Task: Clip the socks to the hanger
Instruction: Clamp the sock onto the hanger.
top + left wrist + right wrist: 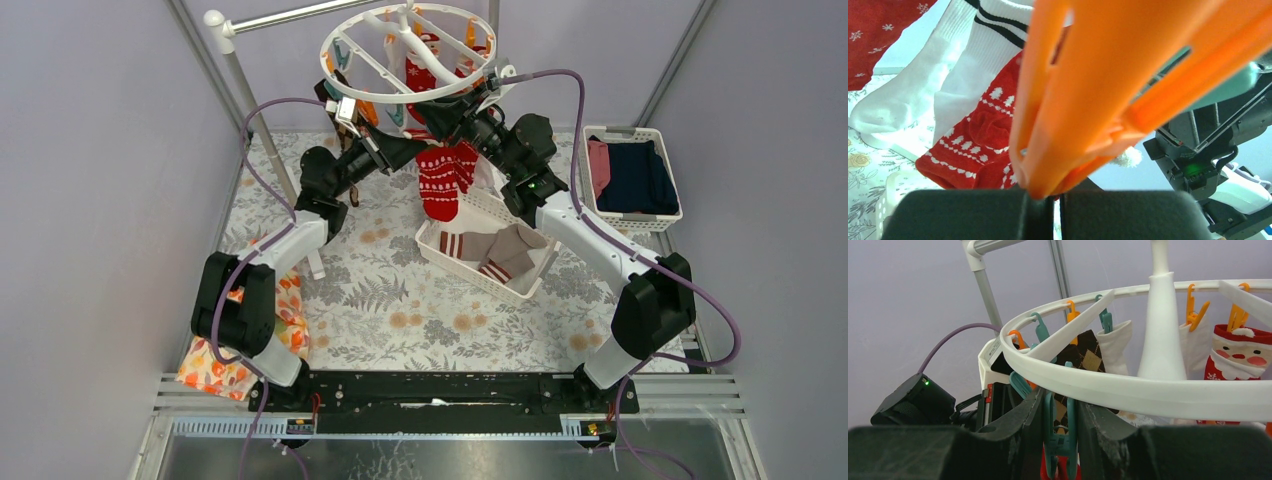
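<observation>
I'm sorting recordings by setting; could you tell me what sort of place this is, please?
Probably a staged laundry corner in a lab: a hanger with socks clipped on, a basket of folded clothes, bare pale lavender walls.

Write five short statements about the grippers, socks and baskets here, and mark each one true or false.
1. The left gripper is shut, with an orange clip at its fingertips. True.
2. The right gripper pinches an orange clip. False: it pinches a teal clip.
3. The middle basket holds socks. True.
4. The argyle sock lies in that basket too. False: it hangs clipped to the hanger.
5. The right-hand basket holds navy and pink clothes. True.
</observation>
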